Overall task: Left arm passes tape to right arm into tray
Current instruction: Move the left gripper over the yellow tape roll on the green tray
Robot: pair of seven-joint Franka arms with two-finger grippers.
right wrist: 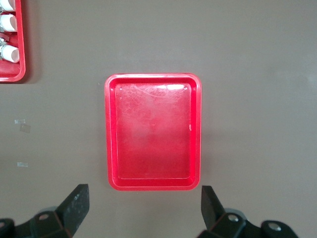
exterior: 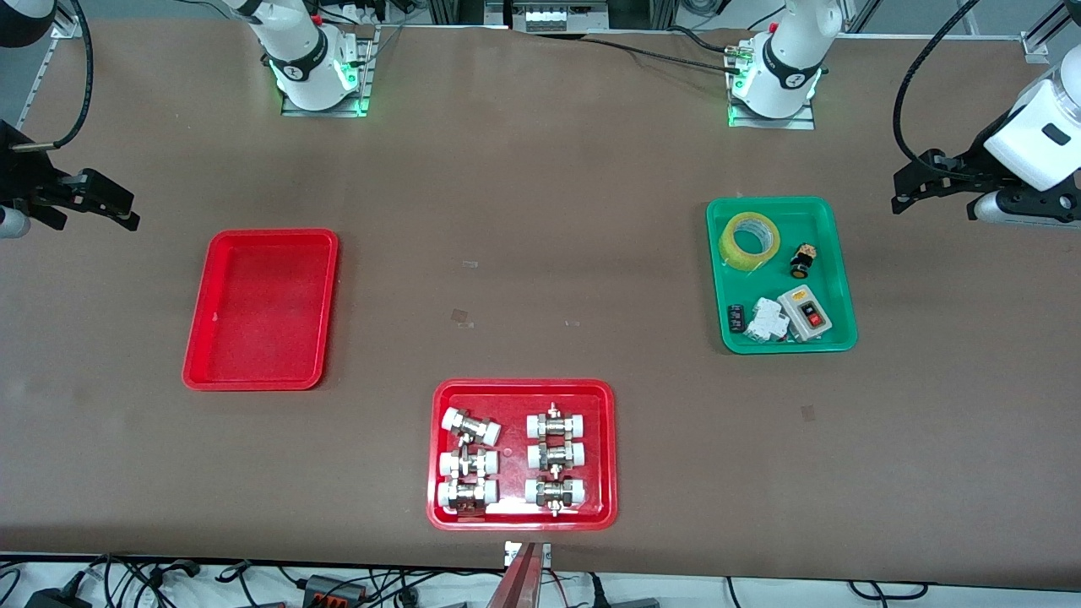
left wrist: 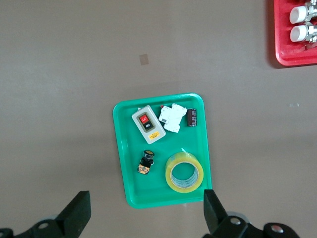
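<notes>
The yellow tape (exterior: 748, 241) lies flat in the green tray (exterior: 823, 245), at the corner farther from the front camera. It also shows in the left wrist view (left wrist: 184, 171). My left gripper (exterior: 916, 181) is open and empty, high over the table at the left arm's end, beside the green tray (left wrist: 129, 163); it shows in its own wrist view (left wrist: 146, 215). The plain red tray (exterior: 262, 310) lies empty toward the right arm's end and shows in the right wrist view (right wrist: 153, 131). My right gripper (exterior: 105, 203) (right wrist: 143, 208) is open and empty, high over the table beside that tray.
The green tray also holds a grey switch box (exterior: 805, 312), a white breaker (exterior: 768, 319), a small black part (exterior: 736, 318) and a black button (exterior: 802, 261). A second red tray (exterior: 524, 387) with several white-capped metal fittings lies near the front camera, mid-table.
</notes>
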